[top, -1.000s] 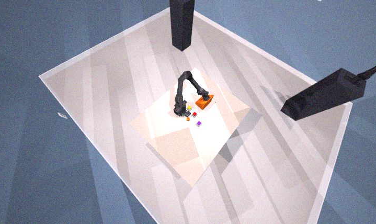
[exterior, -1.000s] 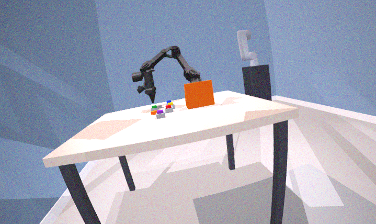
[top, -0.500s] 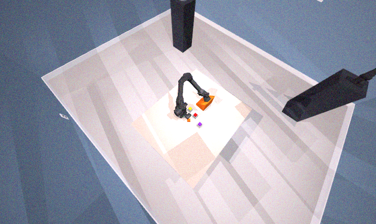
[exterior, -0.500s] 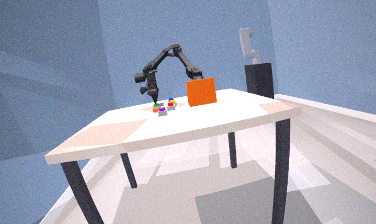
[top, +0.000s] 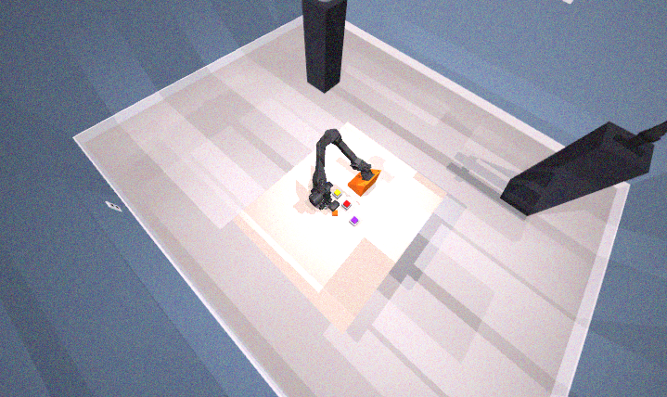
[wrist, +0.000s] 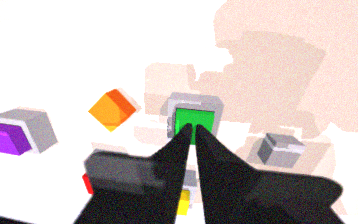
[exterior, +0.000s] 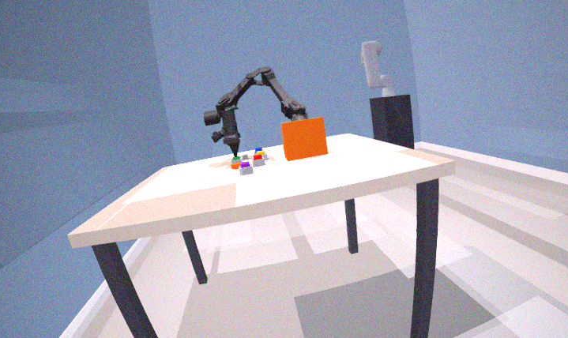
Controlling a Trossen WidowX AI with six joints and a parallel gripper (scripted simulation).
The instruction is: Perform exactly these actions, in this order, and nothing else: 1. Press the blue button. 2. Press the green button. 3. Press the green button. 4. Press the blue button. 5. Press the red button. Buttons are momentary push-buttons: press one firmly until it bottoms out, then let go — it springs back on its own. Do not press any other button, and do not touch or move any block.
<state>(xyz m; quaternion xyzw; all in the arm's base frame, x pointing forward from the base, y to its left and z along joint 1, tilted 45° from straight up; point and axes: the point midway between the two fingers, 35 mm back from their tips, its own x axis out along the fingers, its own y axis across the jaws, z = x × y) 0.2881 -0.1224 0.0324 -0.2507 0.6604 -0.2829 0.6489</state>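
While its pressed-together tips meet the green button, the claw hides most of the red button.

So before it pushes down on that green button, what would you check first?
1. Closed black gripper holds nothing: ok.
2. Fingertips lined up over the square green button in its grey housing: ok in the wrist view.
3. Tip touching the button: cannot tell; the exterior view shows it at or just above the cap.
4. Small orange block apart from the fingers: ok.
5. Small grey block apart from the fingers: ok.
6. Purple button well off to the side: ok.
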